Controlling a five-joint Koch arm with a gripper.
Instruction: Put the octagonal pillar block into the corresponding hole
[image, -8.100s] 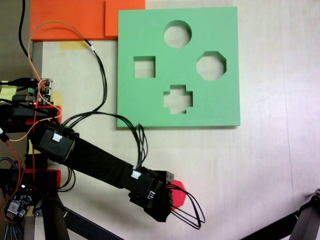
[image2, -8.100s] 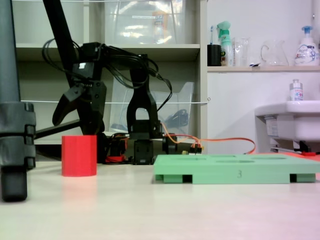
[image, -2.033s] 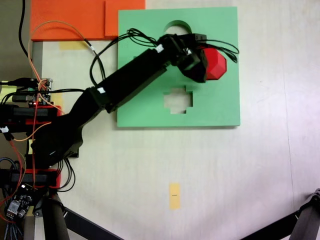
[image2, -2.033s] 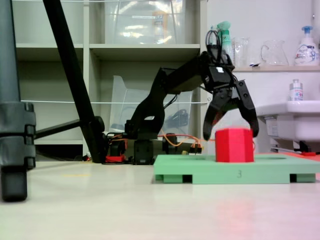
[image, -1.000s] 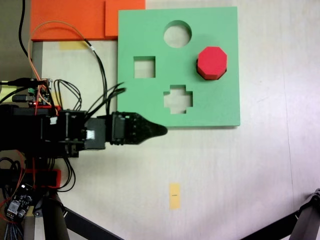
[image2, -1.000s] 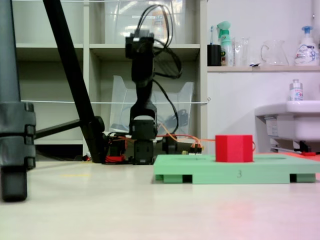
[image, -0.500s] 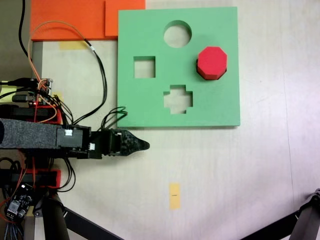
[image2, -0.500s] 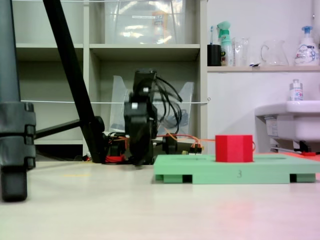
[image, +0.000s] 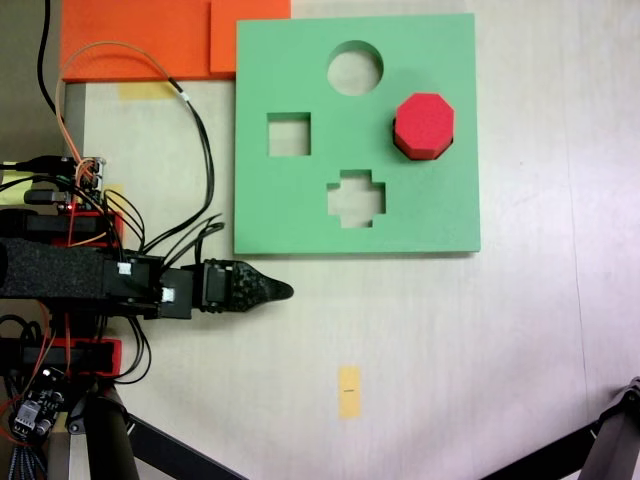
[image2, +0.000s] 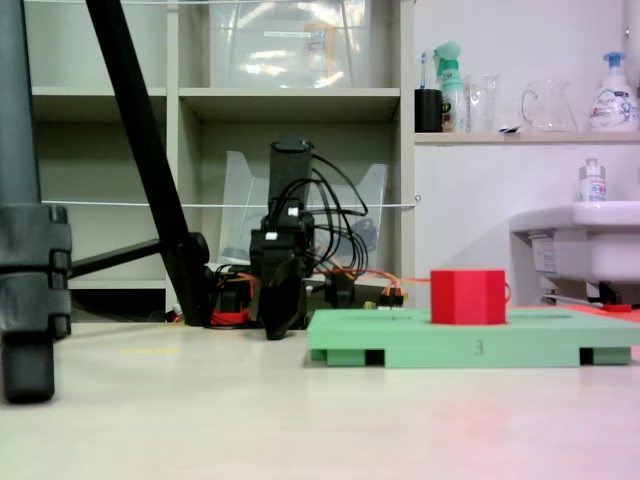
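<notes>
Yellow tape strip (image: 348, 390): lies on the bare worktop (image: 520, 330), nearest the front edge in the top-down fixed view.
Gripper (image: 280, 291): folded low over the worktop, just off the green foam board's (image: 300, 200) front left corner; jaws pressed together to a single point, holding nothing.
Octagonal pillar block (image: 424, 125): seated in the corresponding hole (image: 400, 149) by the board's right edge; upper part stands proud of the board in the side fixed view (image2: 467, 296).
Orange foam sheets (image: 140, 40): at the far left corner, touching the board.
</notes>
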